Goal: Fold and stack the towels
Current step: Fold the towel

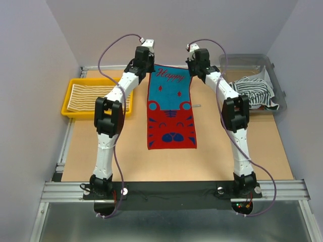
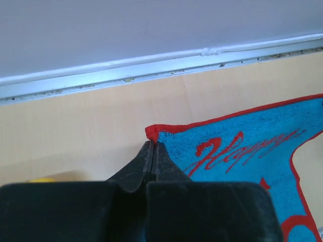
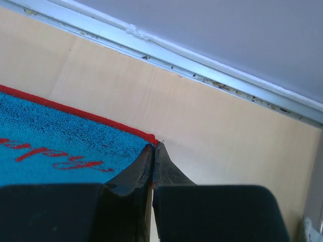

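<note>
A red-and-blue patterned towel point(image 1: 170, 110) lies spread flat and lengthwise in the middle of the table, its "Happy" end at the far side. My left gripper point(image 1: 150, 67) is shut on the towel's far left corner point(image 2: 151, 132), the red hem pinched between its jaws. My right gripper point(image 1: 192, 67) is shut on the far right corner point(image 3: 151, 137). A yellow-cream striped towel point(image 1: 98, 97) lies folded in the yellow tray point(image 1: 70, 96). A black-and-white striped towel point(image 1: 255, 91) lies crumpled in the clear bin point(image 1: 276, 80).
The yellow tray stands at the far left, the clear bin at the far right. A metal rail point(image 2: 166, 68) runs along the table's far edge just beyond both grippers, against the grey back wall.
</note>
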`<act>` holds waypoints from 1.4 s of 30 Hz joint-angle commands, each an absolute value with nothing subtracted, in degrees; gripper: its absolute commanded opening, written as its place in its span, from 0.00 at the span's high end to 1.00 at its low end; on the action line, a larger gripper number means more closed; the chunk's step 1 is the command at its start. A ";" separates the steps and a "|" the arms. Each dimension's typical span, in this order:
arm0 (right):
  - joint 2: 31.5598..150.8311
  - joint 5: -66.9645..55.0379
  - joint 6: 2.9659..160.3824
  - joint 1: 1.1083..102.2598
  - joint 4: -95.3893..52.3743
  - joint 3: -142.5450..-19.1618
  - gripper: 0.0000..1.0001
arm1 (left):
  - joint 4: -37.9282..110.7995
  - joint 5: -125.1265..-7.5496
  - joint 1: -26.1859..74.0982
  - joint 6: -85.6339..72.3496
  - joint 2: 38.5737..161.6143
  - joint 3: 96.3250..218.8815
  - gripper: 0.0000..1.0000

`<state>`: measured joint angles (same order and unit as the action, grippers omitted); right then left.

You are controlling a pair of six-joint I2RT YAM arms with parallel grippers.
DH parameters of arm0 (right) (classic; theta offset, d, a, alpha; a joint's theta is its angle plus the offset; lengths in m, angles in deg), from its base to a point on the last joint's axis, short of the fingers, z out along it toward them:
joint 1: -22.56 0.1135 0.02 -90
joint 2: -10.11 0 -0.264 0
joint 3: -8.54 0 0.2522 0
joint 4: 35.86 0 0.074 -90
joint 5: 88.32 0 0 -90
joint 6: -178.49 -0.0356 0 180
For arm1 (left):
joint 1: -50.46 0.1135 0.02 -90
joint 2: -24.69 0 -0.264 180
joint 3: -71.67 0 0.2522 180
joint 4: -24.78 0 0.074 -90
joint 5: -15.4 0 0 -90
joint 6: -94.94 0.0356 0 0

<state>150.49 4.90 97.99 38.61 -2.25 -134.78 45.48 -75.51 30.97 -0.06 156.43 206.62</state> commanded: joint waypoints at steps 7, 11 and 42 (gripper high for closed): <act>137.67 -0.23 97.55 37.50 -5.14 -119.43 1.00 | 39.86 -69.86 32.44 1.86 146.00 192.52 1.00; 131.33 -2.71 96.84 37.94 -5.32 -111.58 1.00 | 38.80 -68.10 32.35 -0.16 139.59 182.94 1.00; 96.07 -8.87 81.72 43.21 -0.92 -66.21 1.00 | 40.90 -66.95 27.60 -15.28 107.48 139.74 1.00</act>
<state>99.15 -10.99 82.47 43.40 -1.13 -64.75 39.91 -62.57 27.10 -15.20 110.88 137.57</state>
